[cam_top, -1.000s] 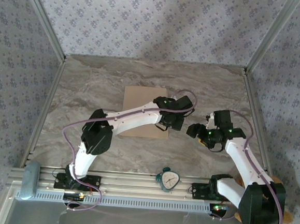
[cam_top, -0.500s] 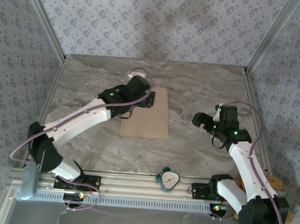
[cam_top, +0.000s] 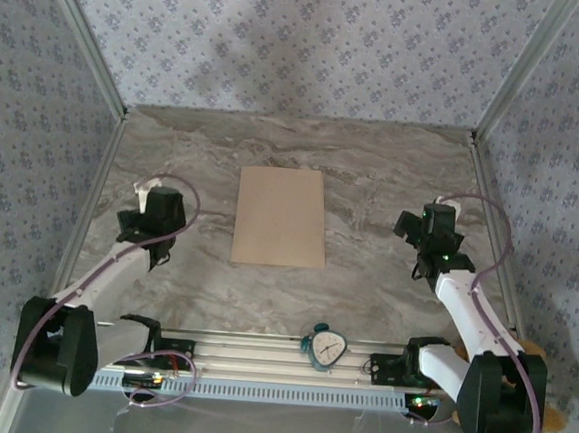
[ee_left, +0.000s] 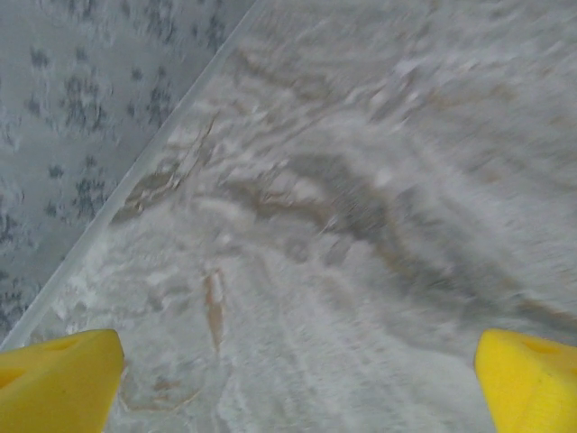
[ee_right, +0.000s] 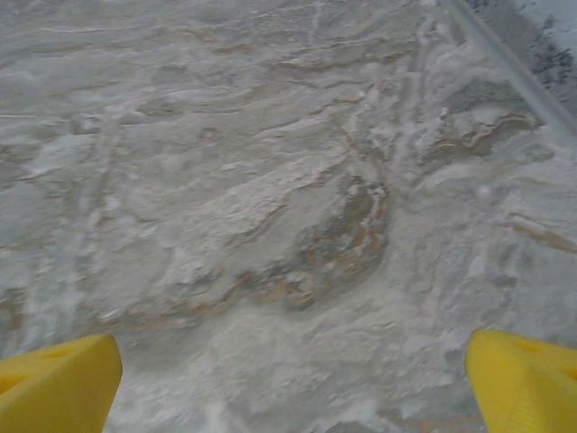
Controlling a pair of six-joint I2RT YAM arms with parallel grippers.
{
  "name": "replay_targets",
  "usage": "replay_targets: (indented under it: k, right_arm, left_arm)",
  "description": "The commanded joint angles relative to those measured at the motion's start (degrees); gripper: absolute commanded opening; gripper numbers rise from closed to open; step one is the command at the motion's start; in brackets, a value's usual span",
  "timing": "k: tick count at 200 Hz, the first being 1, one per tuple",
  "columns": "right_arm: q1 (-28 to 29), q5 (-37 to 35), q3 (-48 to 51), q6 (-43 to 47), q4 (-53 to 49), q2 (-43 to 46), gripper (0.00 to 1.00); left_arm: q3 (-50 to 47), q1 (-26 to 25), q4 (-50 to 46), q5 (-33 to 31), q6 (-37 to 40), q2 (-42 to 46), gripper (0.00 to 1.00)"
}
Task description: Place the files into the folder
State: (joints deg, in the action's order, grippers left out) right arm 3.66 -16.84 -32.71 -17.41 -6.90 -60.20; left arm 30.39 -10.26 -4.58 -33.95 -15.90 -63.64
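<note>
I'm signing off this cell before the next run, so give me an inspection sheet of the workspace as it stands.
Surface: marbled table, no spills seen.
Job's things: folder closed, flat, mid-table, touched by neither arm.
Clutter: small clock-like object on the near rail.
Grippers: left gripper and right gripper open, empty, over the table on either side of the folder.
Cables: purple cables looped along each arm, clear of the folder.
Surroundings: patterned walls, metal frame posts.

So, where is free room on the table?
Bare table lies between the folder and the left gripper, between it and the right gripper, and beyond it to the back wall. Crowded: the near rail with the timer.
</note>
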Motion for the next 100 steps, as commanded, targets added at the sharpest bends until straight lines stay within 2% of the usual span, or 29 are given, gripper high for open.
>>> replay_targets:
  k: [1,37,61,78,100]
  right_arm:
    - [-2.09,-4.09,3.91,5.72,15.44,-2.17,1.00]
    - [-4.09,-1.20,8.08,10.45,30.80,-9.73,1.00]
    - [-4.92,5.93,12.22,13.54,45.92,-15.71,0.98]
    - [-3.80,8.09,11.95,17.97,49.05,-17.45,0.99]
    - [-4.93,9.48,12.04,17.35,53.81,-22.42,1.00]
  left_arm:
    - [-4.16,3.03,13.96,5.61,4.08,0.16,1.00]
    - [-9.31,5.79,26.45,10.59,6.71,-3.37,1.00]
    - [-11.82,6.09,38.26,15.67,10.86,-5.62,1.00]
    - [-11.97,6.25,44.13,16.88,12.39,-8.77,1.00]
    - [-11.62,6.65,48.70,20.61,14.39,-12.03,1.00]
